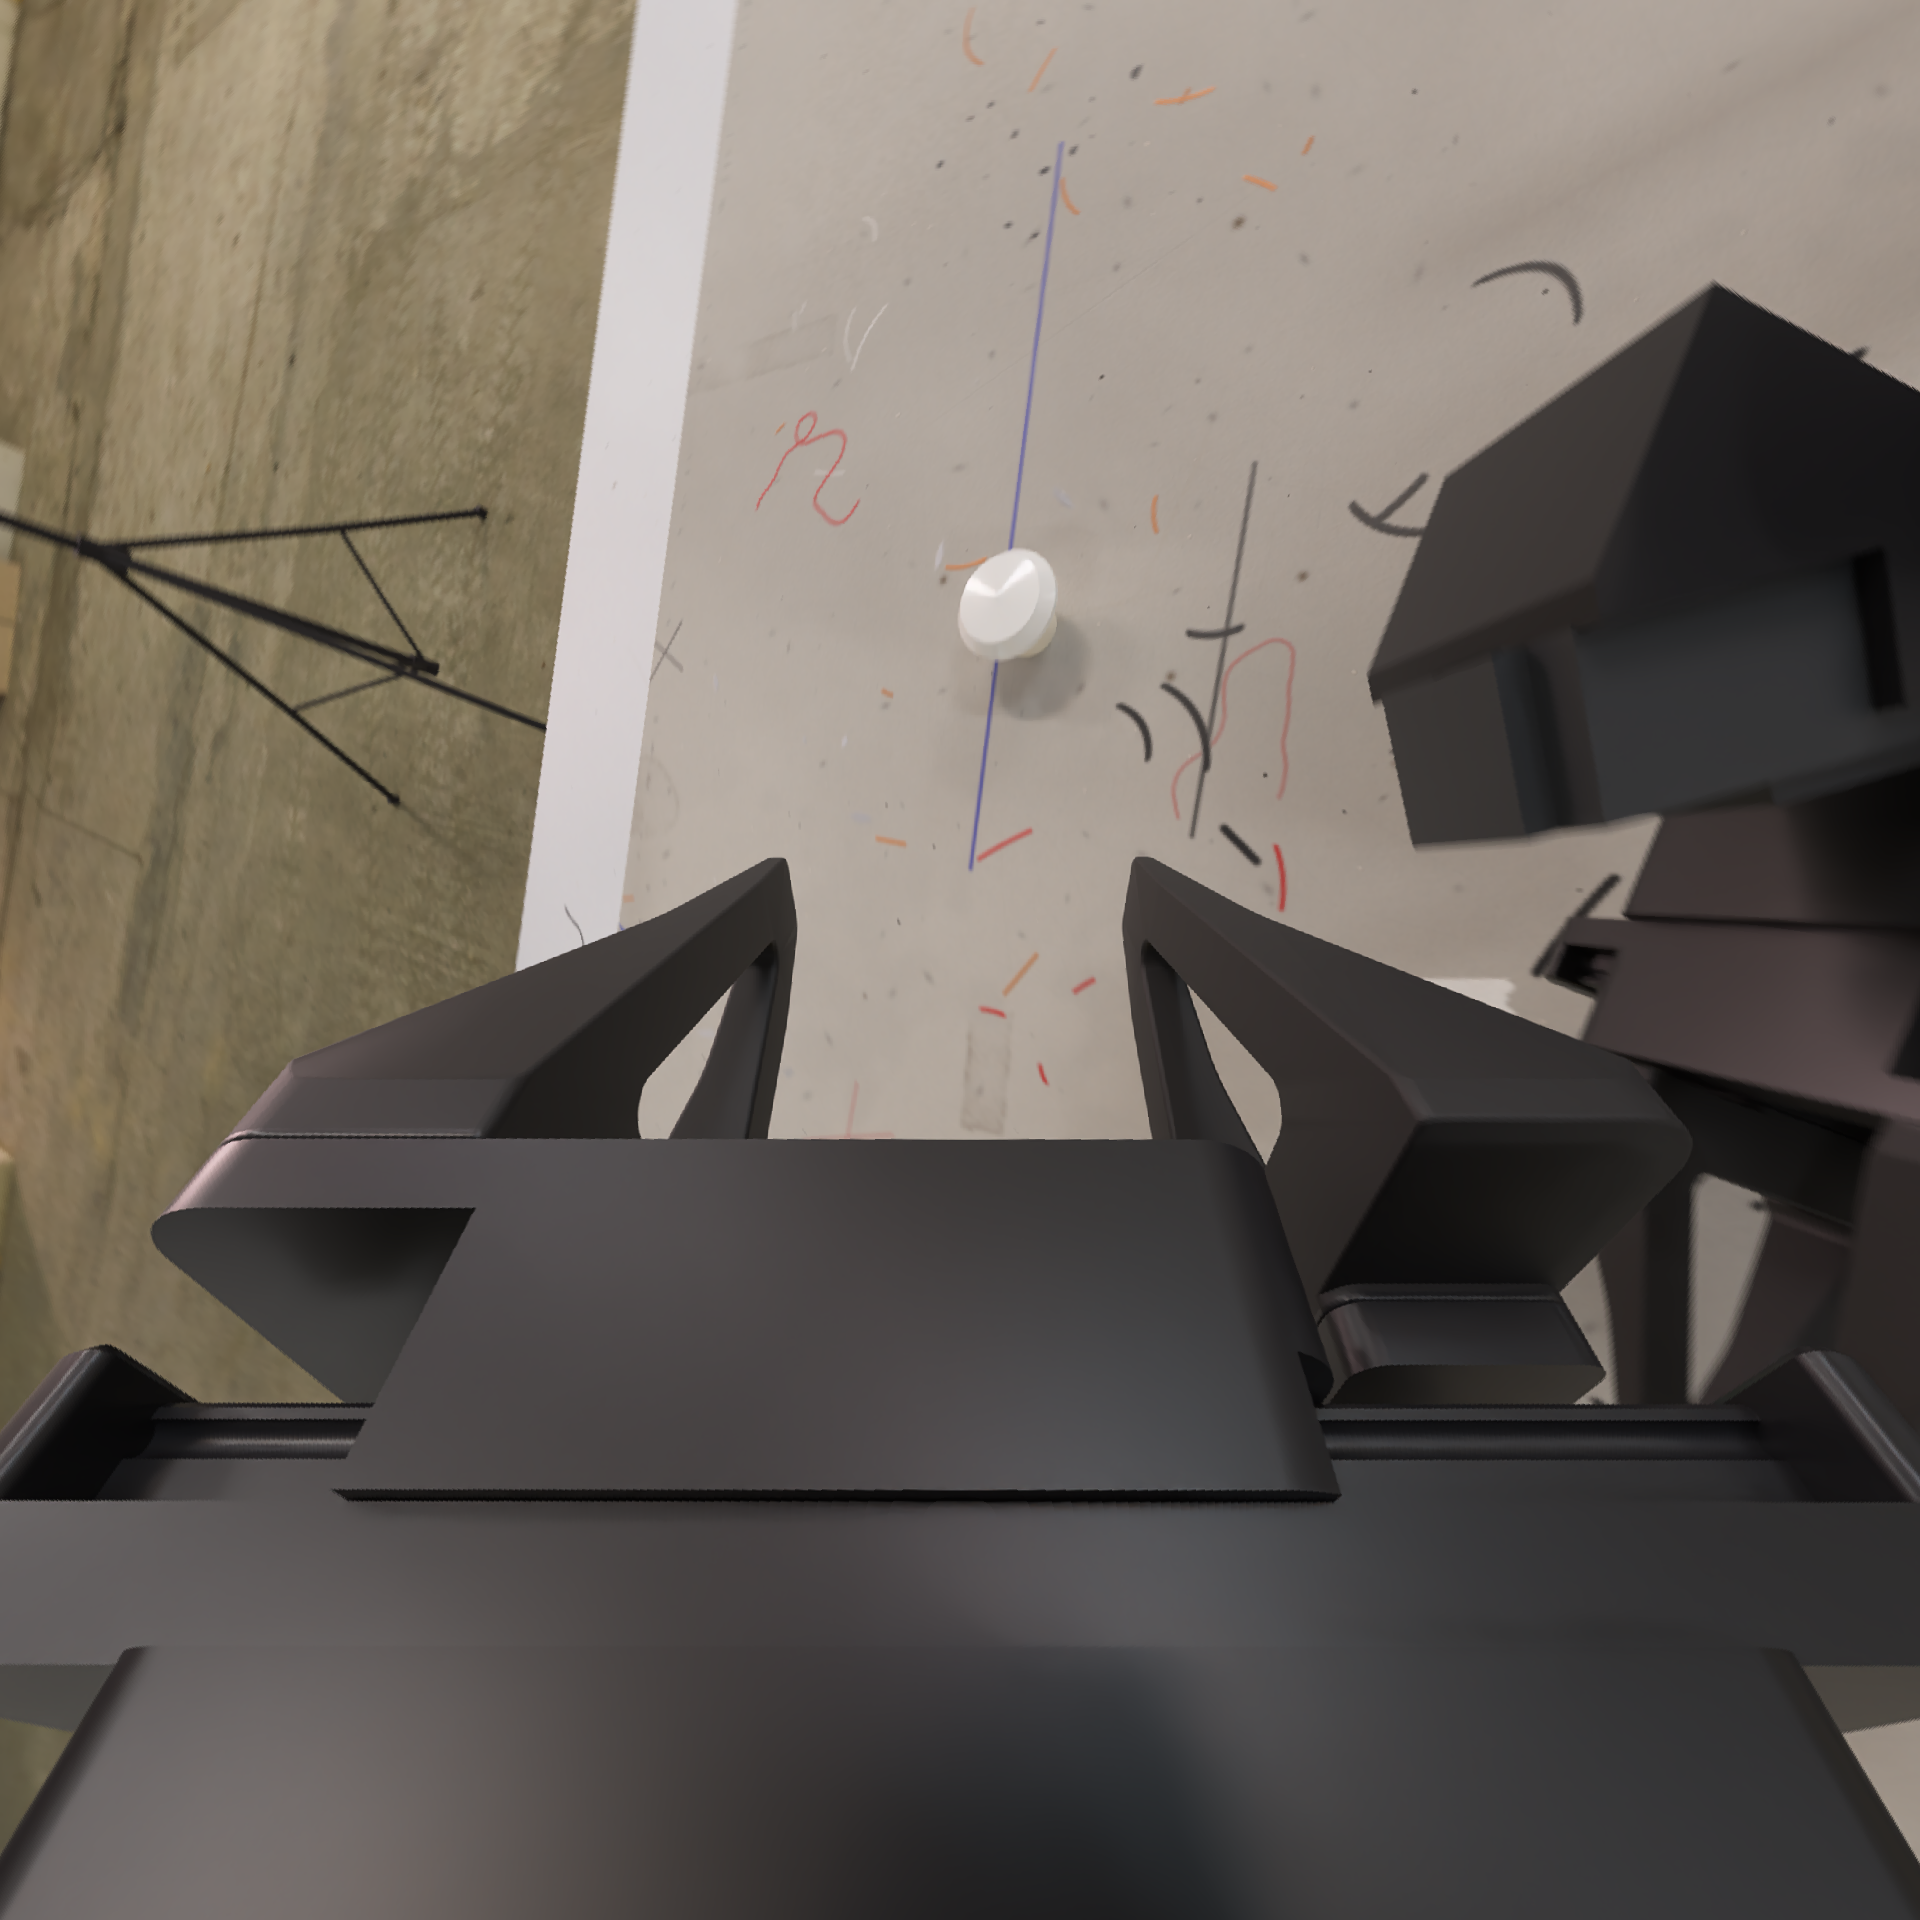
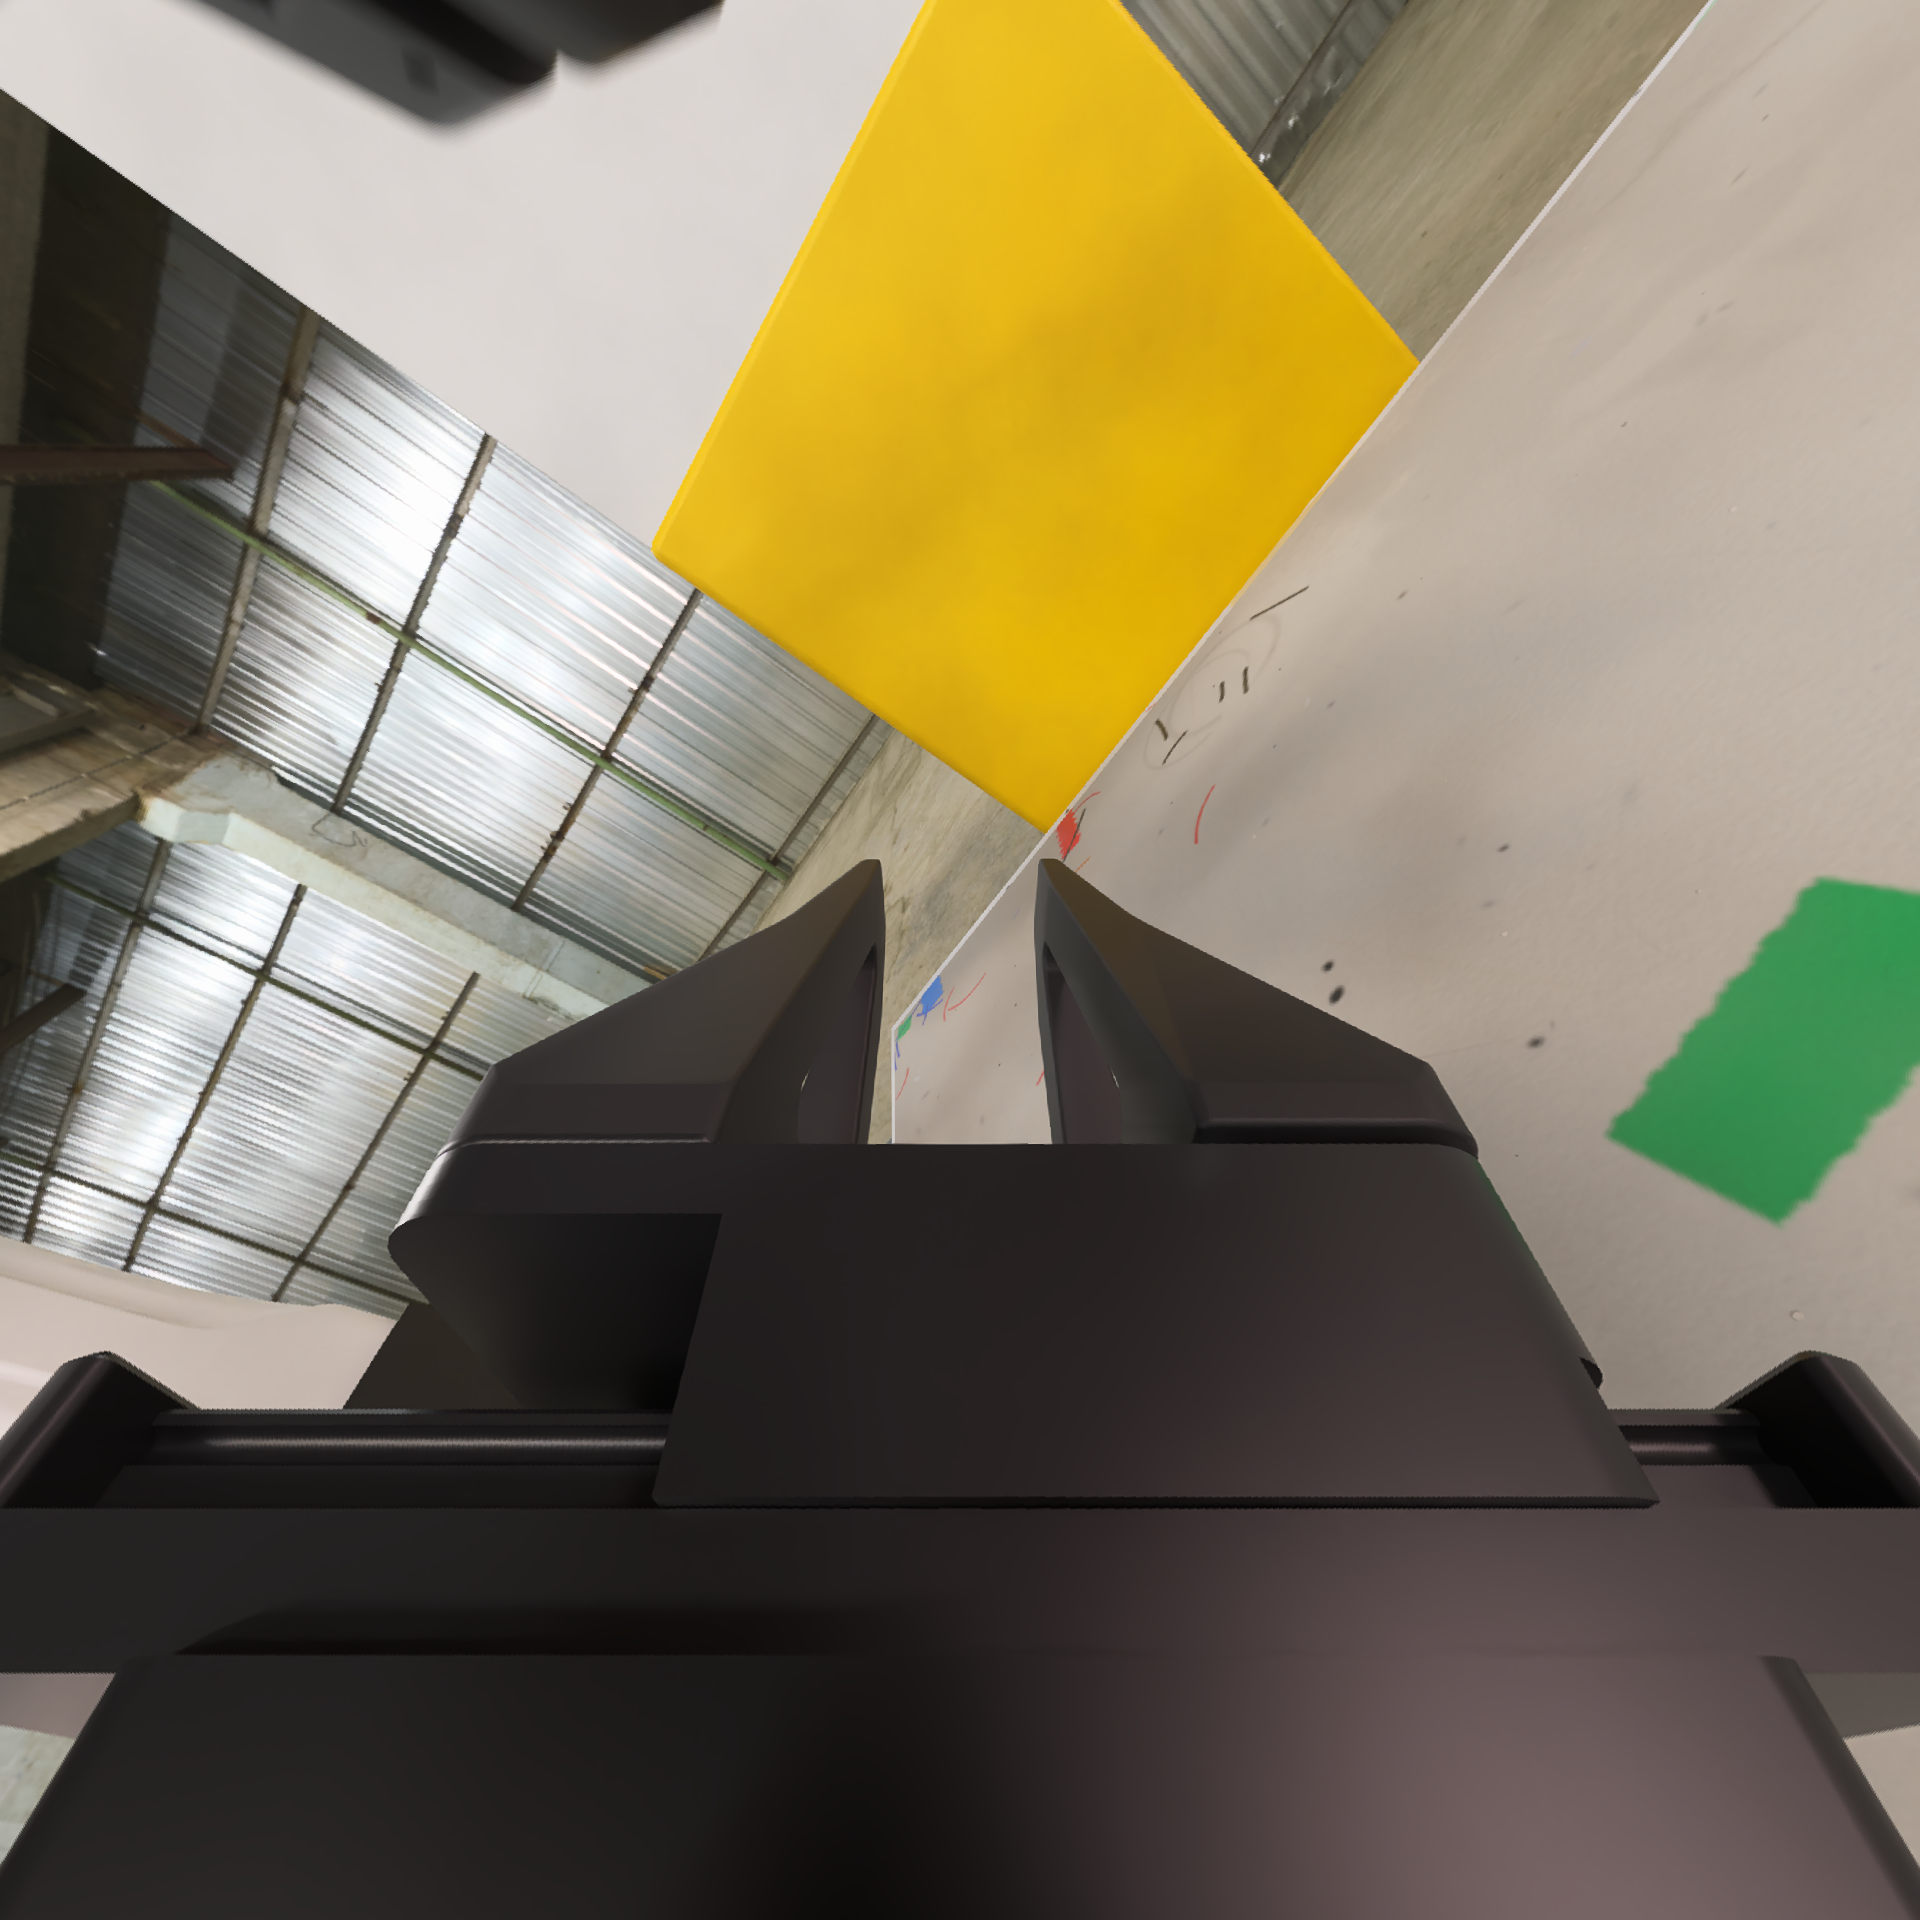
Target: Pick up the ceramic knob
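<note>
Knob (image 1: pixel 1003 605): white, on table (image 1: pixel 831 727), left view only.
Left gripper (image 1: pixel 958 883): spread wide, empty (knob ahead).
Right gripper (image 2: pixel 958 883): narrowly parted, empty.

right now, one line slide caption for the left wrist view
Left hand open above the scribbled table, white ceramic knob ahead.

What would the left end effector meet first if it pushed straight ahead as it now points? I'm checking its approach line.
Most likely the ceramic knob. It stands on the scribbled tabletop ahead of the open left end effector, roughly centred between the fingers, with nothing between. Depth is unclear, so it might reach the tabletop first.
</note>
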You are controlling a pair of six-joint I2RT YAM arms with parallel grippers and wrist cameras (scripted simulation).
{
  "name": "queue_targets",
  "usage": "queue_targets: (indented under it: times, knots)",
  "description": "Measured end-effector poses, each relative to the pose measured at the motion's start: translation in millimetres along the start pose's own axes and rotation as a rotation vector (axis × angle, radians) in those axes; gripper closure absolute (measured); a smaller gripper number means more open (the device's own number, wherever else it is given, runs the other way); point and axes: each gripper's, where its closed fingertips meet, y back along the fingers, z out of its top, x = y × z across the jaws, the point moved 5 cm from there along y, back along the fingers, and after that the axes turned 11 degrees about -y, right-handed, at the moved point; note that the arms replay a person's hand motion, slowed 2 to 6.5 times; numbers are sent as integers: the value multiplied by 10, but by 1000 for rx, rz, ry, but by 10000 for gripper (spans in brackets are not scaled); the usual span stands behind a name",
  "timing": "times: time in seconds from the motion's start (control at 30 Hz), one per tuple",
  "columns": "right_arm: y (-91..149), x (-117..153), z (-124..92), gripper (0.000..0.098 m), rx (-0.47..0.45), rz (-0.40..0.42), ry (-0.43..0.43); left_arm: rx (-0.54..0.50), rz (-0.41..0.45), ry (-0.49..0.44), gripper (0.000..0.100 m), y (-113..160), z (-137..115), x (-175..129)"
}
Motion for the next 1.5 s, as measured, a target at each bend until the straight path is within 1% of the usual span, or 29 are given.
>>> queue_targets:
  times: [0.2, 0.33, 0.4, 0.5, 0.6, 0.7, 0.83, 0.93, 1.03, 1.13, 1.27, 1.5]
  knots:
    - [9, 35, 14, 732, -1, 0, 17, 39, -98, -172, 406, -459, 304, 211]
    - [24, 46, 17, 731, -2, -3, 27, 61, -135, -285, 398, -778, 501, 357]
    - [34, 48, 18, 731, -3, -5, 29, 69, -168, -336, 398, -930, 592, 406]
    - [53, 48, 26, 731, -6, -8, 31, 85, -245, -416, 399, -1160, 702, 437]
    - [77, 49, 48, 732, -13, -7, 32, 114, -337, -508, 399, -1387, 759, 413]
    - [106, 52, 80, 732, -24, -5, 34, 173, -436, -600, 398, -1599, 745, 353]
    - [147, 61, 127, 733, -41, -1, 38, 301, -565, -707, 389, -1838, 642, 263]
    - [177, 69, 159, 734, -54, 4, 39, 401, -652, -774, 380, -1963, 548, 198]
    - [205, 75, 188, 734, -65, 9, 37, 481, -718, -825, 380, -2052, 472, 150]
    - [232, 81, 215, 734, -77, 15, 33, 537, -758, -865, 380, -2123, 417, 126]
    - [263, 86, 245, 736, -91, 22, 28, 588, -785, -908, 384, -2196, 362, 118]
    - [298, 94, 281, 737, -108, 29, 23, 627, -820, -942, 407, -2277, 285, 66]
